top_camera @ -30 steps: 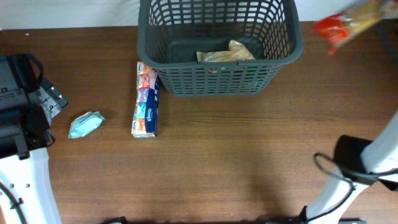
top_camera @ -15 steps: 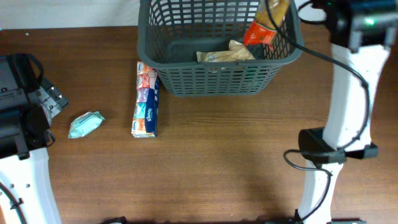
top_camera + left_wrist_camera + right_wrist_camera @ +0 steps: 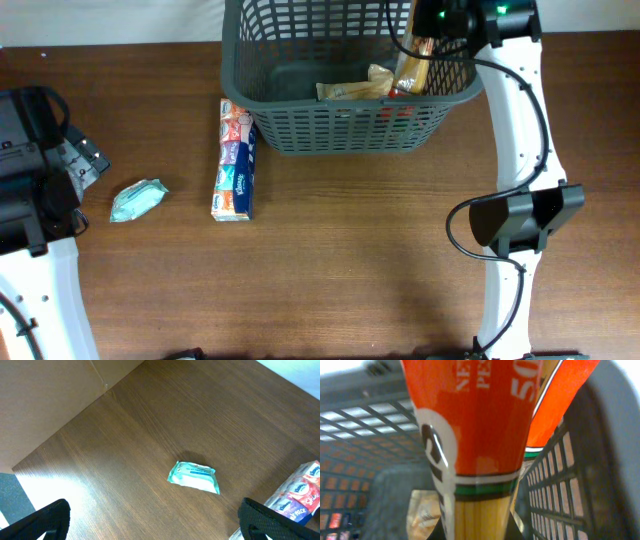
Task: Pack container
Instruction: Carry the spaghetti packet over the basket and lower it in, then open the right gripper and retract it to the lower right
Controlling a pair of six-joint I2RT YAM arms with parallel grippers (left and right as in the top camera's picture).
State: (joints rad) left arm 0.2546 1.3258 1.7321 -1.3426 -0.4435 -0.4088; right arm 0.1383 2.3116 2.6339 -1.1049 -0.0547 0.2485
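The container, a big dark grey slotted basket, stands at the table's far edge. A beige packet lies on its floor. My right gripper hangs over the basket's right end, shut on an orange spaghetti packet that points down inside, close to the right wall. In the right wrist view the spaghetti packet fills the frame, with the basket wall beside it and the beige packet below. My left gripper is open above bare table, holding nothing.
A long pack of tissues lies just left of the basket's front corner. A small teal wipes pack lies further left, near the left arm; the left wrist view shows this wipes pack and the tissues.
The right arm has swung in from the far right with the spaghetti packet and brought it down into the basket's right end. The left arm has not moved.
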